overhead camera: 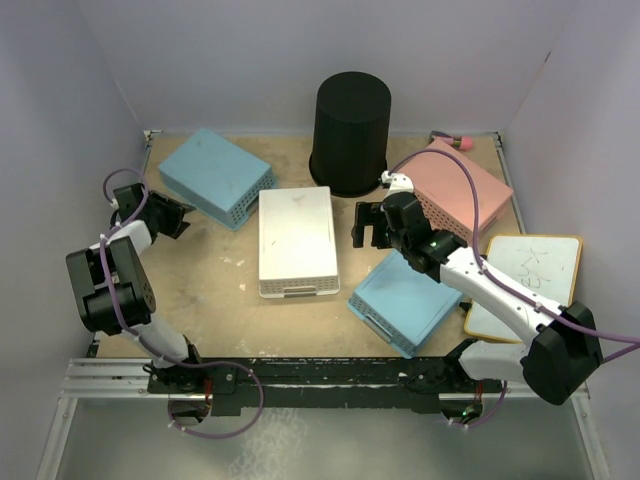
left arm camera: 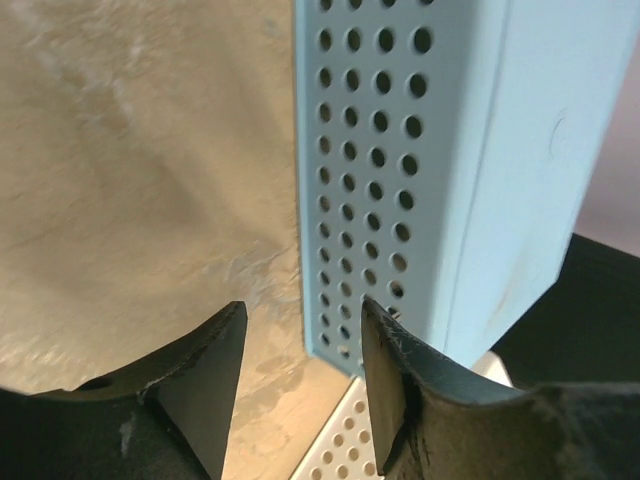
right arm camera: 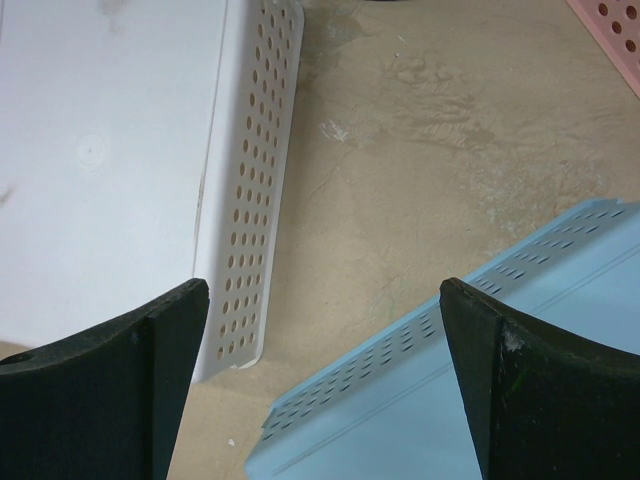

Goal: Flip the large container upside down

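Bin point(overhead camera: 350, 130) looks light, stiff, slick; pinch the rim. Right gripper point(overhead camera: 371, 230) wide, left gripper point(overhead camera: 177, 216) narrow, both empty.

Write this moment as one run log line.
large container: rim down, untouched | left fingers: open, by blue basket | right fingers: open, empty

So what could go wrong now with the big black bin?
The tall black bin stands close to the pink basket and the white basket, so an arm reaching for it might knock them. Being tall, it could tip and roll if nudged. The left tool hangs open right by the holey blue basket and might catch it.
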Controlling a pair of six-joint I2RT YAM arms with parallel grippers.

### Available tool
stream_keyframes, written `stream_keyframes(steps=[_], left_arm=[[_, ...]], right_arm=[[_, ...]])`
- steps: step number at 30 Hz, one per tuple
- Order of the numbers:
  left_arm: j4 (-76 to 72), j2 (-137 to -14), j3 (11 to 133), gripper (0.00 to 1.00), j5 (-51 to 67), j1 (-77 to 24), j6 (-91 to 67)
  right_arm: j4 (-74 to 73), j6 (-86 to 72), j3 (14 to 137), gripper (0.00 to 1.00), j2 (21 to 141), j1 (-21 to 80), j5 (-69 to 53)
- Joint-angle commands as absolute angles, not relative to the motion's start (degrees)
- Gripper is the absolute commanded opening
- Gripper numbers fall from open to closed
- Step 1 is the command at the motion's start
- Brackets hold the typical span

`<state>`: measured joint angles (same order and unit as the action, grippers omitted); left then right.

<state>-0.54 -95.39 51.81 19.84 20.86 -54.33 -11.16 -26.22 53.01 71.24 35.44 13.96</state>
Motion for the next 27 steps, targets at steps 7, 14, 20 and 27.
stream_keyframes(steps=[7, 14, 20, 27], left_arm=[[19.81, -80.59, 57.9, 0.53, 5.41, 16.87, -36.28], [23.5, -69.52, 58.46, 0.54, -5.48, 3.29, -29.68], [21.57, -65.23, 55.47, 0.55, -11.26, -8.47, -27.92], [20.16, -65.03, 54.02, 0.56, -13.26, -10.11, -27.36]], right_arm=[[-9.39, -25.75, 55.19, 1.0, 71.4, 35.21, 15.3], [-10.65, -22.27, 57.23, 1.0, 71.88, 35.11, 20.96], [-12.44, -25.07, 57.69, 1.0, 72.48, 27.17, 11.54], [-10.82, -29.61, 54.33, 1.0, 70.43, 17.05, 1.82]])
